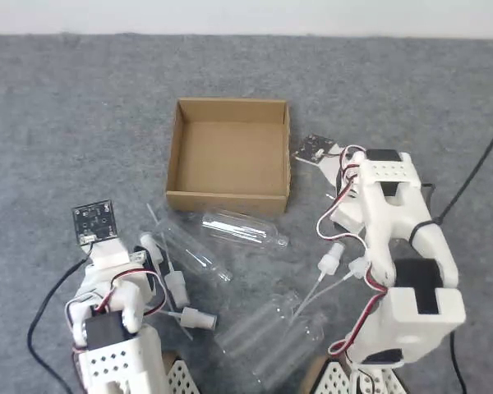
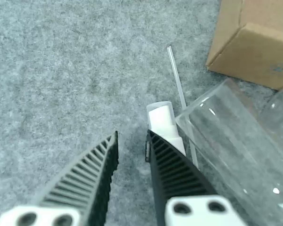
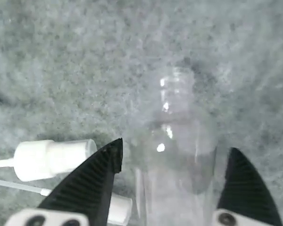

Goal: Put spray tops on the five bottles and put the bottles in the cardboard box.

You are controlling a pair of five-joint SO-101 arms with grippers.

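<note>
Because the clear bottle (image 3: 179, 108) between the right gripper's (image 3: 175, 148) wide-spread fingers looks light, slick and thin-walled, a gentle hold near its stiffer neck probably suits, while the left gripper (image 2: 132, 136), narrowly open, sits beside a spray top (image 2: 162, 120), with the other bottles (image 1: 271, 332) lower-centre in the high view and the cardboard box (image 1: 174, 156) upper-centre.

Bottles (image 1: 245, 228): I make out five, two just near the box, two overlapping nearer me and one between the right gripper's fingers. The clear plastic leaves me unsure of more.
Spray tops (image 1: 332, 258): I count five, three left and two right.
Cardboard box (image 1: 226, 201): one.
Arms (image 1: 394, 246): two.
</note>
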